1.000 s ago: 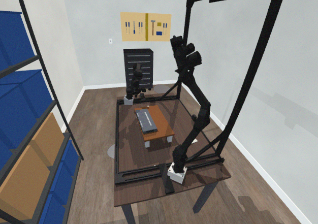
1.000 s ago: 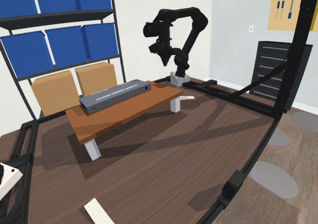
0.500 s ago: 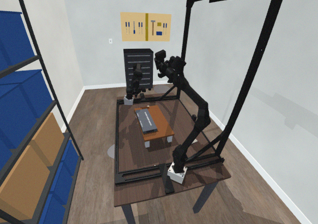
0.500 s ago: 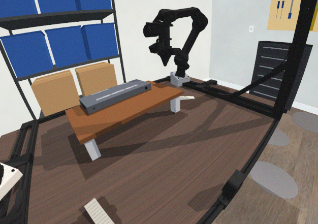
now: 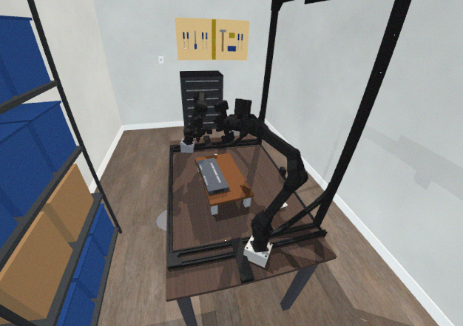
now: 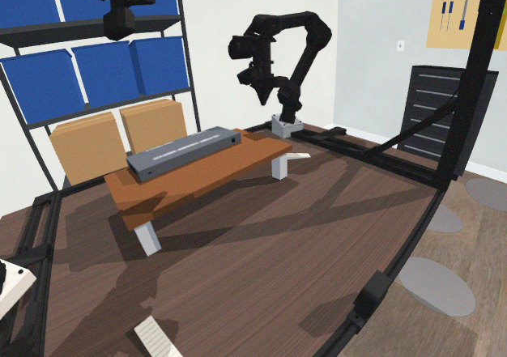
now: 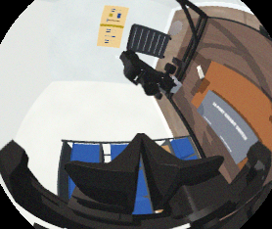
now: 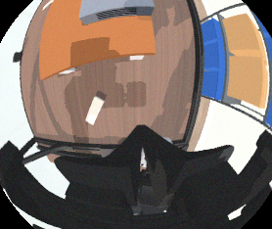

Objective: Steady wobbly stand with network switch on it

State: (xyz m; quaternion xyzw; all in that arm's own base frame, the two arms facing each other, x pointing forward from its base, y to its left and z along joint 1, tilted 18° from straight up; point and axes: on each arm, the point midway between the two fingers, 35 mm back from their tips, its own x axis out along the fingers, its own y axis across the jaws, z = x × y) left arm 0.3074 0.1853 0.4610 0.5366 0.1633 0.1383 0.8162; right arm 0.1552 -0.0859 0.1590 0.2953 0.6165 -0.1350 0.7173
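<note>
Left gripper and right gripper, black, tapered, are closed empty; boxy grey switch tops orange stand

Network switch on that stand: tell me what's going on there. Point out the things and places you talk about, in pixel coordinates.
Nobody is handling it. The left pincer [image 5: 217, 123] [image 6: 153, 0] [image 7: 140, 136] and right pincer [image 5: 197, 138] [image 6: 263, 101] [image 8: 141, 128] are both shut and empty, clear of the stand [image 5: 237, 177] [image 6: 212, 172] [image 7: 233, 83] [image 8: 130, 39]. The network switch [image 5: 212, 176] [image 6: 184, 152] [image 7: 228, 124] [image 8: 115, 7] rests on top. Two pale wedges [image 5: 284, 205] [image 6: 155, 337] [image 7: 200, 71] [image 8: 95, 111] lie loose on the table, so the steadying seems still to do.
</note>
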